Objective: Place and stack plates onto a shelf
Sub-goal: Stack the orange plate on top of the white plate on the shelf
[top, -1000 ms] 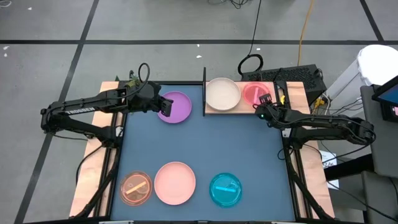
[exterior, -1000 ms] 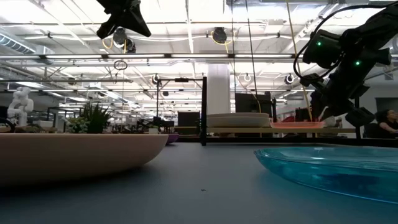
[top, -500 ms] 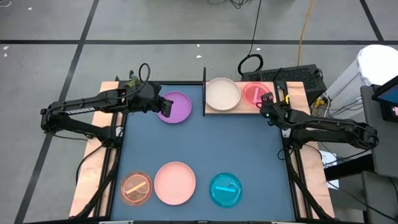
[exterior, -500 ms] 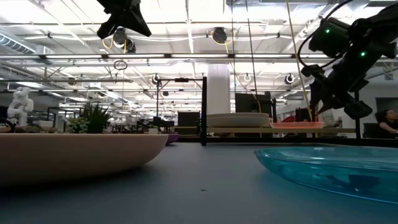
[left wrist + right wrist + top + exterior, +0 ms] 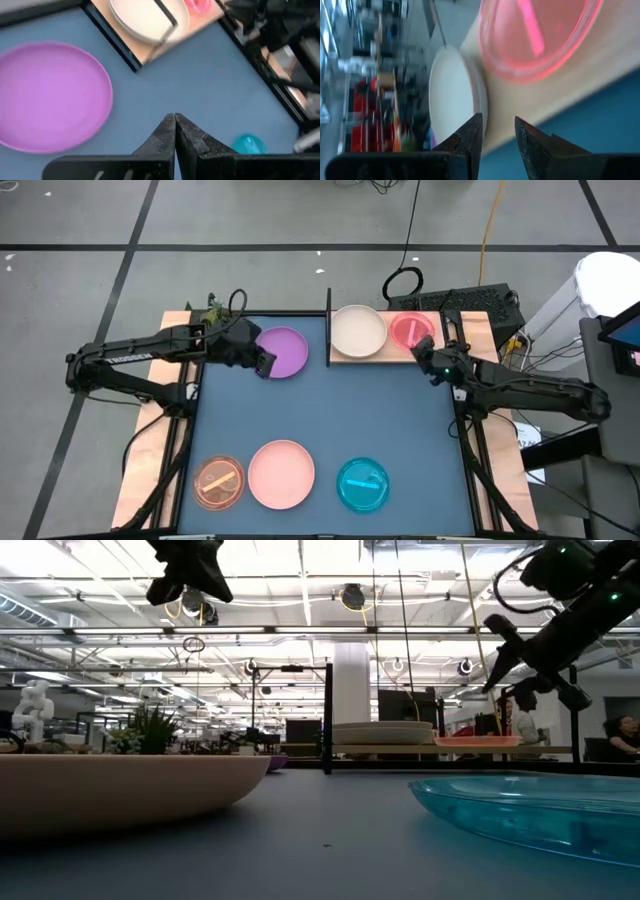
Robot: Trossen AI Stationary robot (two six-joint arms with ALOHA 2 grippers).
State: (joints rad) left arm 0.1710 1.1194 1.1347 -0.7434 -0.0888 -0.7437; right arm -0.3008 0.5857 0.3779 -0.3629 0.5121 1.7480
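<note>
The right end effector has let go of the magenta dish and pulled back, fingers a little apart. The dish now sits on the shelf by the desk's far edge. The left end effector, shut and empty, is still high above the purple plate's rim.

Translucent cyan dish, wooden shelf
</note>
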